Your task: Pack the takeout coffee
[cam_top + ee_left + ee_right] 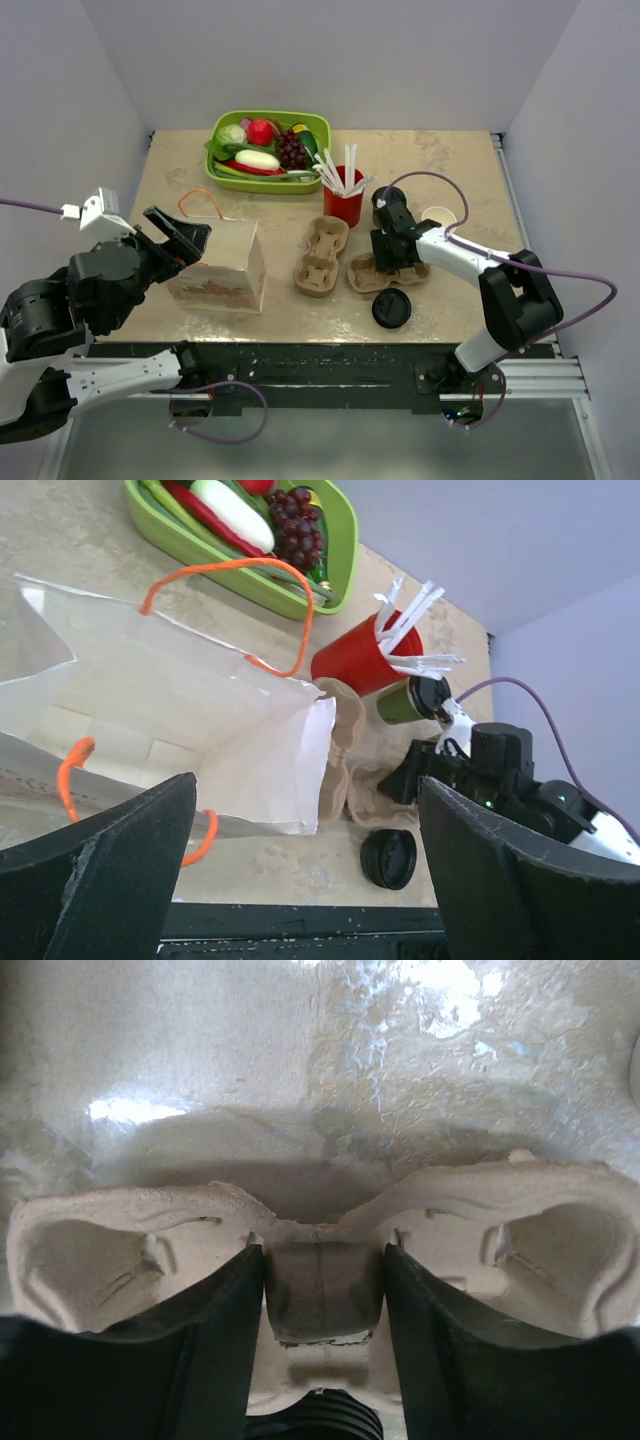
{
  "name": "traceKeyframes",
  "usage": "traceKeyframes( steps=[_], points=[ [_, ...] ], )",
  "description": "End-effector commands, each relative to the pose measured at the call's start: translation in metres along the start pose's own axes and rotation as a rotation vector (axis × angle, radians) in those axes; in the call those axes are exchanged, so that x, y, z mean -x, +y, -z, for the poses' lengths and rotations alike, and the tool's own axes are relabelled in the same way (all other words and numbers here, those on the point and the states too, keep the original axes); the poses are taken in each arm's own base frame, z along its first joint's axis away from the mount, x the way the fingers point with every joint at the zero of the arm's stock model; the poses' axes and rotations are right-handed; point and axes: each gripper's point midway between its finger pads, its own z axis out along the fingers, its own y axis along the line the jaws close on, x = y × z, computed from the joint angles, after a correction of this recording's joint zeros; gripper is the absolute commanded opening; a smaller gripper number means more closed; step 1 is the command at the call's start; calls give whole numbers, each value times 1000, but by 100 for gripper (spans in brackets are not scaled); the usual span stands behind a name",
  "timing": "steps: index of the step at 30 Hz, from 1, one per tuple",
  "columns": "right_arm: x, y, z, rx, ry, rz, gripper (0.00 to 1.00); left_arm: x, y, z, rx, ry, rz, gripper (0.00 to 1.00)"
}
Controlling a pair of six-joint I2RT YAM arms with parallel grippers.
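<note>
Currently right claw clenched on cup carrier centre ridge, likely to move it. Left claw spread in the air, well clear of paper bag. Green cup lidded on bench by red cup; another lid well apart.

Desk: one.
Arms: two, left arm and right arm.
Pincers: two, left pincer and right pincer.
Cardboard cup carriers: two, left carrier and right carrier.
Paper bag: one.
Red cup: one.
White sticks in red cup: several, too bunched for exact count.
Green cup: one.
Black lids: two.
Green tray: one, holding several toy fruits and vegetables, too crowded to count.
</note>
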Motion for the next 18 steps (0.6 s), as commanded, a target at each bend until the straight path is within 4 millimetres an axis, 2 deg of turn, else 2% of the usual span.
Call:
traceKeyframes(
  steps=[1, 8, 11, 15, 17, 18],
  points=[
    [21, 2, 15, 1, -96, -26, 47, 6, 17, -9, 113, -72, -31, 95],
    [41, 15, 57, 114, -207, -50, 40, 8, 14, -33, 232, -165, -125, 100],
    [48, 24, 77, 187, -262, -44, 40, 10, 2, -44, 253, -203, -152, 100],
    [47, 32, 96, 263, -291, -30, 40, -14, -33, -77, 227, -168, -227, 98],
    [46, 31, 103, 275, -311, -43, 41, -19, -30, -88, 273, -161, -237, 97],
    [46, 28, 104, 265, -324, -52, 41, -13, -18, -101, 343, -170, -229, 97]
  ],
)
